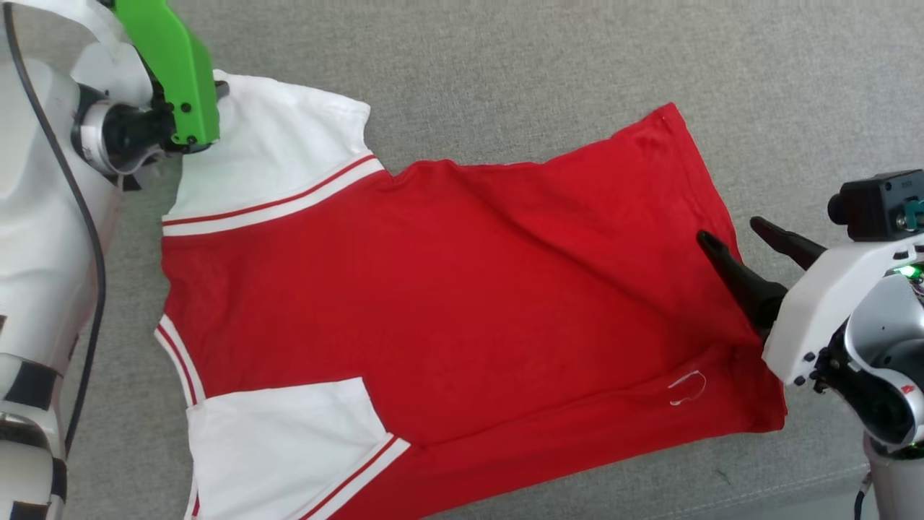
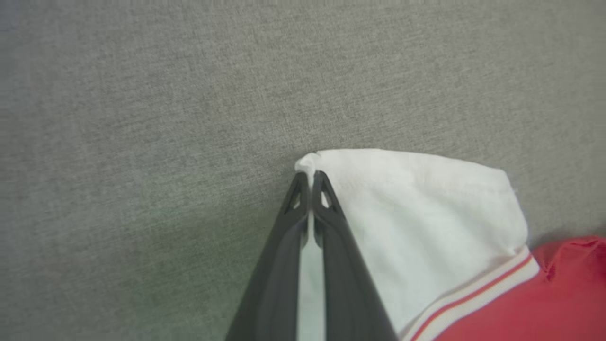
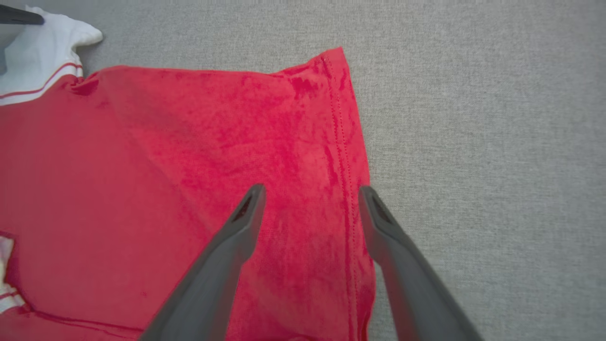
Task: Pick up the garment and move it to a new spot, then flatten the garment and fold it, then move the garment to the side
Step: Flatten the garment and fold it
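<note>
Grey woven cloth surface [image 1: 505, 58] all around, and we can't see its edges apart from a seam running along the near right, so we can't tell if it's a table or a cushion.

The garment [image 1: 447, 289] lies roughly in the middle of what we can see. It's spread out, apart from the near sleeve, with plain red facing up and no lettering on this side. The far white sleeve points toward the far side, the near one is folded in over the body, and the hem [image 3: 348, 156] points toward our right. It's mostly flat, though a few long diagonal creases run across the body and the near right corner is a bit bunched.

Our left gripper [image 2: 310, 177] is pressed together on the tip of the far sleeve [image 2: 416, 199], with a little nub of white cloth pinched between the fingers. Our right gripper [image 1: 725, 230] is spread wide over the hem, one finger above the red cloth and the other above the grey. It isn't touching the fabric.

Our read on progress: the pick-up and relocate part looks done, and we're somewhere in the flattening. The near sleeve is folded over, but the fold and the final move to the side are both left to do.

As for containers, nothing here holds anything else. The jersey just sits directly on the grey cloth.
</note>
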